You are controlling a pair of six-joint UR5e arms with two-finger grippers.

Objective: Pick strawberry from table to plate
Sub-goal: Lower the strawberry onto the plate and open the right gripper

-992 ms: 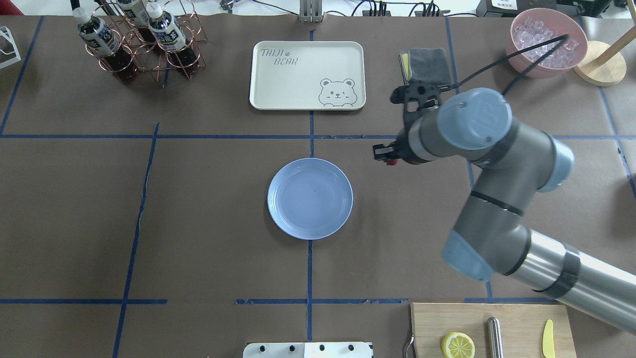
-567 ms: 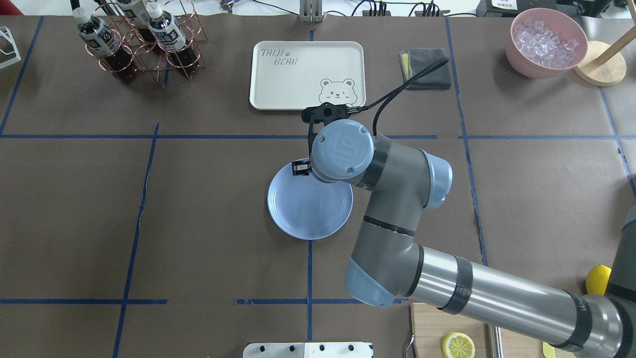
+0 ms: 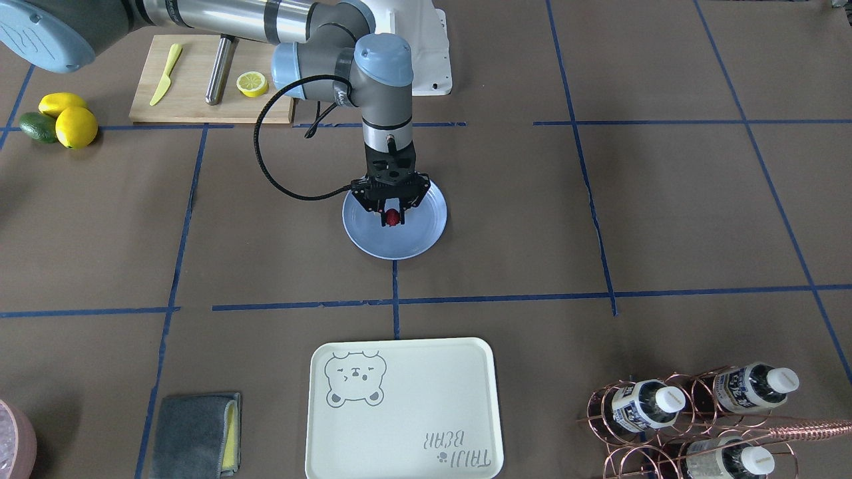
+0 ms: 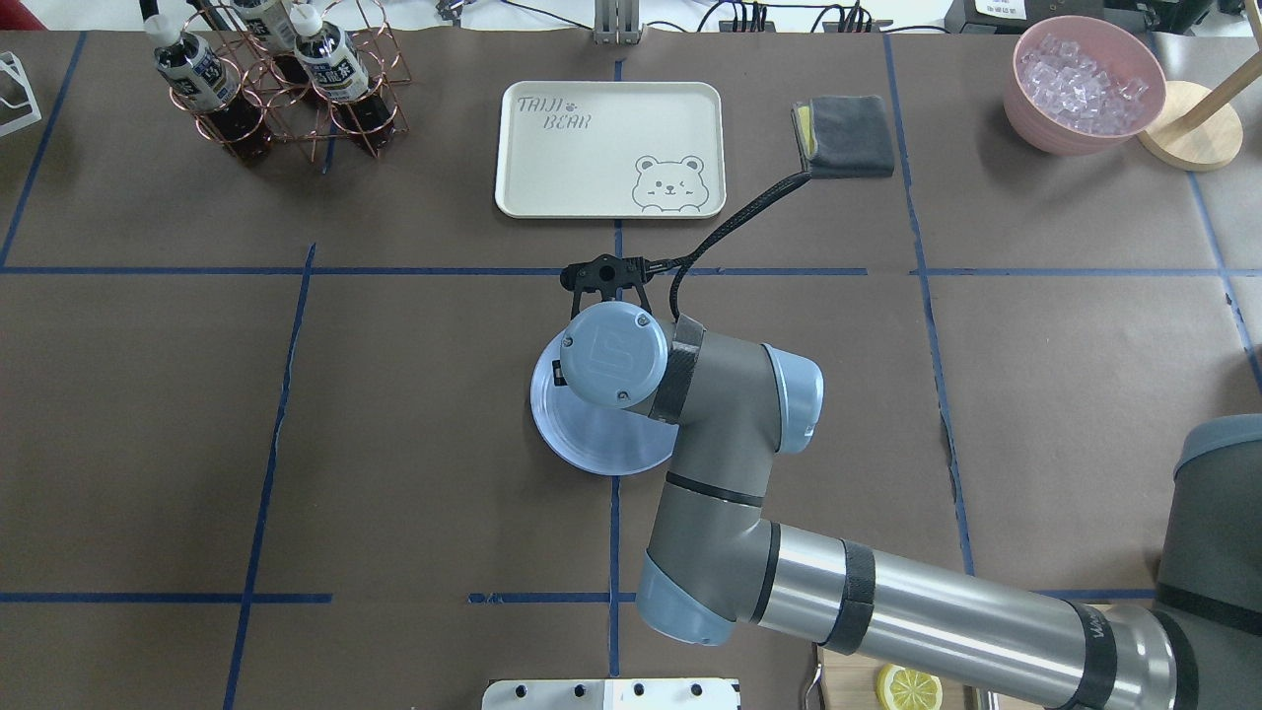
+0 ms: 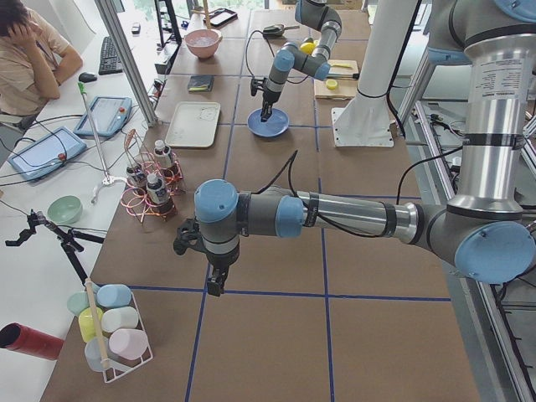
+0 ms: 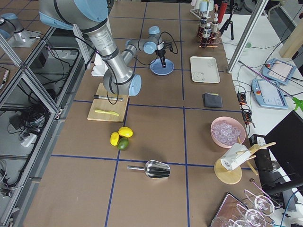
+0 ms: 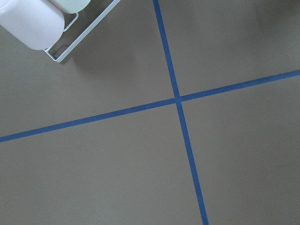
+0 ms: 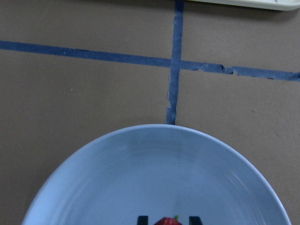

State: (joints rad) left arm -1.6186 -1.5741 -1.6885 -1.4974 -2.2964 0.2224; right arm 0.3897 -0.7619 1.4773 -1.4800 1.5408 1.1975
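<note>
The strawberry [image 3: 393,216] is a small red berry held between the fingers of my right gripper [image 3: 393,218], just above the pale blue plate [image 3: 421,234] on the brown-paper table [image 3: 599,199]. The right wrist view shows the top of the strawberry [image 8: 167,221] between two dark fingertips [image 8: 142,219] over the plate [image 8: 164,168]. In the overhead view my right arm hides the gripper and much of the plate [image 4: 592,446]. My left gripper [image 5: 215,283] shows only in the exterior left view, hanging over bare table near a tape line. I cannot tell whether it is open or shut.
A cream bear tray [image 4: 611,148] lies beyond the plate, with a grey cloth [image 4: 846,135] to its right. A copper bottle rack [image 4: 286,79] and a pink ice bowl [image 4: 1085,84] stand in the far corners. The cutting board [image 3: 206,80], lemons [image 3: 74,125] and avocado [image 3: 36,126] sit near the robot base.
My right arm has swung left from the table right of the plate to above the plate, carrying the strawberry. The wrist now covers most of the plate in the overhead view.
</note>
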